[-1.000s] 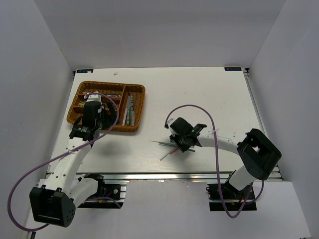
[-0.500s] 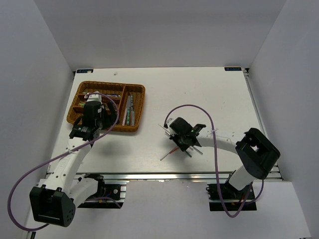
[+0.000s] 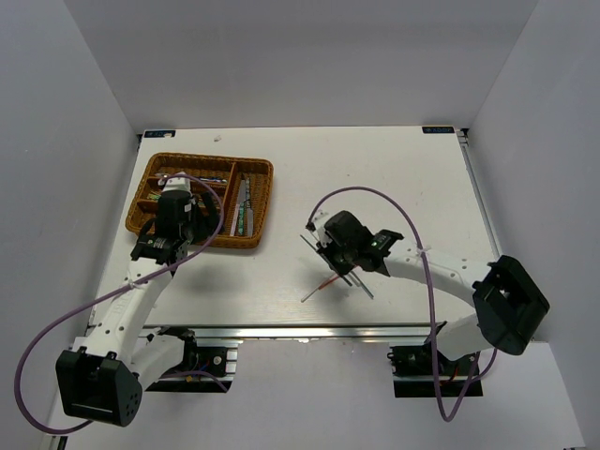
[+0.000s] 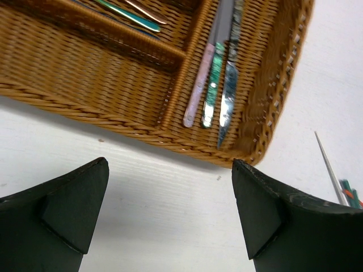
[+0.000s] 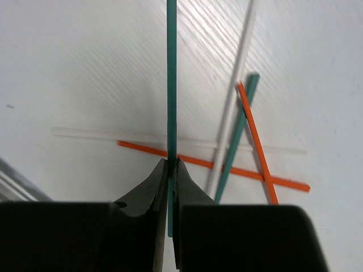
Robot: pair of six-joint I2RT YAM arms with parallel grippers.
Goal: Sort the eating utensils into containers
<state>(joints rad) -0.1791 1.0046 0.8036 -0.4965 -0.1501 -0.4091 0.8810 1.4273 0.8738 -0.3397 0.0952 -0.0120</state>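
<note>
Right gripper [image 5: 171,165]: jaws closed on one teal chopstick [image 5: 171,79], above loose orange chopsticks [image 5: 258,147], a pale grey chopstick [image 5: 240,56] and a second teal chopstick [image 5: 231,153] lying crossed on the white table [image 5: 68,68]. Left gripper [image 4: 170,187]: fingers spread wide, holding nothing, just beside the near rim of the wicker tray [image 4: 113,119]. Tray, right-hand compartment: three knives [image 4: 212,79] side by side.

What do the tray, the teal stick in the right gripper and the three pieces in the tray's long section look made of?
The tray: brown woven wicker, matt; plaited strands show. The teal chopstick, pinched in the right gripper: smooth, evenly coloured, probably plastic or lacquered wood. The three utensils: grey metal-looking shafts, glossy marbled handles, perhaps resin or coating.
</note>
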